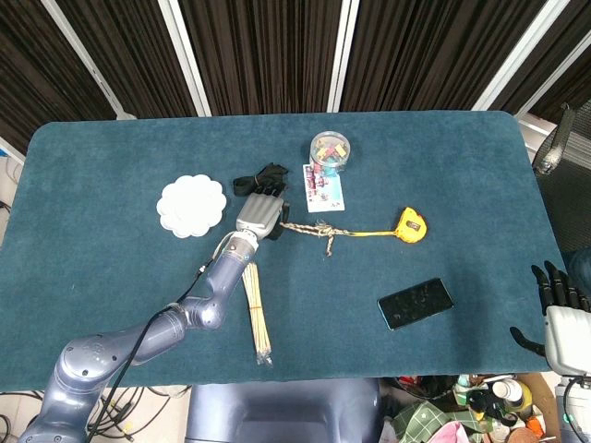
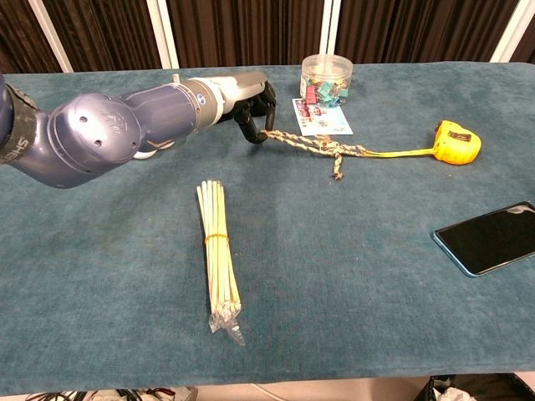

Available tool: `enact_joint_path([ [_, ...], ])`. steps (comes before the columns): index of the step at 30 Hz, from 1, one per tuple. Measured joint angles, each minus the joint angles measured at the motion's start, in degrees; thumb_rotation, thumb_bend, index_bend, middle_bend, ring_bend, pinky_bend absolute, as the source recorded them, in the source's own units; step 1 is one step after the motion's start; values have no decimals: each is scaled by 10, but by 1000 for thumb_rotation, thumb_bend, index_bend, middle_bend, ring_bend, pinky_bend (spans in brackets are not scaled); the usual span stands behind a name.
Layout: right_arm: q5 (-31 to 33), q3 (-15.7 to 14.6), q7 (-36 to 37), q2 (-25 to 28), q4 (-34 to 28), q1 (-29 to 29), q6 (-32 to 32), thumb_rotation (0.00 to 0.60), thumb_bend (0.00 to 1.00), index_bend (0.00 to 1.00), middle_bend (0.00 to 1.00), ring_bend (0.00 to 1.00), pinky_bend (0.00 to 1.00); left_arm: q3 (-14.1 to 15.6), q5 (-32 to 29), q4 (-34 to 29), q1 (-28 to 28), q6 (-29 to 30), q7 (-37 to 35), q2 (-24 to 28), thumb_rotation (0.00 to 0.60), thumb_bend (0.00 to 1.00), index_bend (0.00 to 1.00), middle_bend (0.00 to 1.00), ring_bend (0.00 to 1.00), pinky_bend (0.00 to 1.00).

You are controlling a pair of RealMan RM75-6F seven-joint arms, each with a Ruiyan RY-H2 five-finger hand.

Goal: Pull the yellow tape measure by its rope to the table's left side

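Progress of the pull, head and chest views. The left hand (image 1: 259, 214) lies low over the blue-green cloth-covered table (image 1: 111, 277), its dark fingers (image 2: 251, 117) curled around the free end of the braided tan rope (image 1: 309, 231); the chest view shows the rope's end loop caught at the fingers, so the hand appears clamped on the rope. From there the rope runs rightward, through a knot with a short loose tail, to a thin yellow blade or strap that joins the small yellow tape measure (image 1: 411, 224). The line looks nearly straight, which suggests little slack is left.

The tape measure rests right of the table's centre, near the black smartphone (image 1: 416, 303) and well apart from the left edge. By this reading the grasp is made, while the travel itself is largely or wholly still to do: the tape measure has to cross most of the table's width.

The right hand (image 1: 554, 309) hangs off the table's right edge with its fingers apart, holding nothing.

Objects along or near the path: a white scalloped plate (image 1: 191, 206) to the hand's left, a bundle of pale wooden sticks (image 2: 217, 251) nearer the robot, a printed card (image 1: 324, 187) and a clear round tub of small coloured items (image 1: 330, 149) beyond the rope.
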Motion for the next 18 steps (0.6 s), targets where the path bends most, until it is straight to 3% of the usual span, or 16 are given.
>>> enact_joint_path([
  [18, -2, 0, 4, 1, 1, -1, 1, 600, 72, 10, 0, 65, 157, 1, -8, -36, 7, 31, 17, 10, 600, 499, 646, 94, 0, 0],
])
